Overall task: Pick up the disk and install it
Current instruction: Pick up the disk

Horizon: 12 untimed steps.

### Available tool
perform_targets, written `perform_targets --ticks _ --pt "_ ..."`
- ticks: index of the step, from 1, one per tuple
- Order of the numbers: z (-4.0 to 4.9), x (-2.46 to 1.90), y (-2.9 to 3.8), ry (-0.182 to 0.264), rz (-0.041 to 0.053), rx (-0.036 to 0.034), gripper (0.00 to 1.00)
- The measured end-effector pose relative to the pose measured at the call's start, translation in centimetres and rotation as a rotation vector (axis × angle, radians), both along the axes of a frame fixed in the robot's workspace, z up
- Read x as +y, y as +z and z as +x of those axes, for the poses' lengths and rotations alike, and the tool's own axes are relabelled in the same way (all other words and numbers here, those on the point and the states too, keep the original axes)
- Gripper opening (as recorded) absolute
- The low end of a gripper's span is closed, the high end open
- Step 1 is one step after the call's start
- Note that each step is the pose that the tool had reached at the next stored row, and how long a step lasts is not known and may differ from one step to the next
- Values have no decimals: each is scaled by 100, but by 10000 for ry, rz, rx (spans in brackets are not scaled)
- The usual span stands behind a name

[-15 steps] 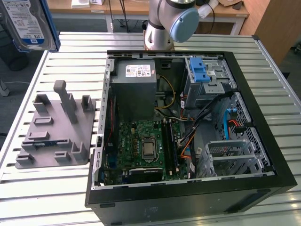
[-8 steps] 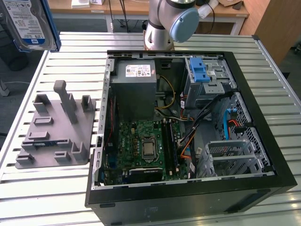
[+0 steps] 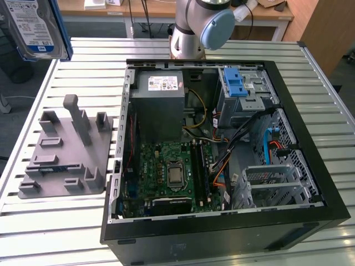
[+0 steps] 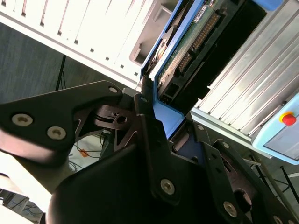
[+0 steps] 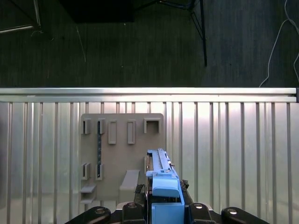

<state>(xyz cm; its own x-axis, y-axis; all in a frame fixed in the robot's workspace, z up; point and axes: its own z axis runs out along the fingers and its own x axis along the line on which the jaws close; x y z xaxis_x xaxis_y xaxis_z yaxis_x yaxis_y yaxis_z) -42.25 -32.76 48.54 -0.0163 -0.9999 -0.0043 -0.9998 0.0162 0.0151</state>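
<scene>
Disk, a flat silver hard drive with a white-and-blue label and blue plastic side rails point(image 3: 34, 26), hangs at the upper left of the exterior view, above the slatted metal table point(image 3: 55, 233). The black gripper point(image 5: 163, 192) has its jaws clamped on one end. Held by flexible plastic, it may tilt or slip and then jam at the grey drive cage point(image 3: 244, 94) inside the open black computer case point(image 3: 222, 235).

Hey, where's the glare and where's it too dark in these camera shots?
Second wrist view: the slatted table is blown out white, while the gripper, shut on the disk, sits in dark shade. First wrist view: a glare band runs along the table's edge; the floor beyond is dim. Exterior view: even light, the computer case shadowed inside.
</scene>
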Motion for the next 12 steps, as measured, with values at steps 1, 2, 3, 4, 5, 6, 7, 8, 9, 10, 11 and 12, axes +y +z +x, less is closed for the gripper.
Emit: perform_targets --ticks 1,2,3,4,5,6,7,8,9,10,11,12 --pt "3 0 0 0 0 1 36" --pt "5 0 0 1 0 0 36" --pt "8 0 0 1 0 0 36" --pt "10 0 0 0 0 0 36" --pt "13 0 0 0 0 1 36" --pt "15 0 0 1 0 0 36" --pt "18 0 0 0 0 0 36" --pt "20 0 0 1 0 0 36" --pt "22 0 0 0 0 0 36" --pt "24 0 1 1 0 1 36" --pt "26 0 0 0 0 1 36" --pt "28 0 0 0 0 0 36"
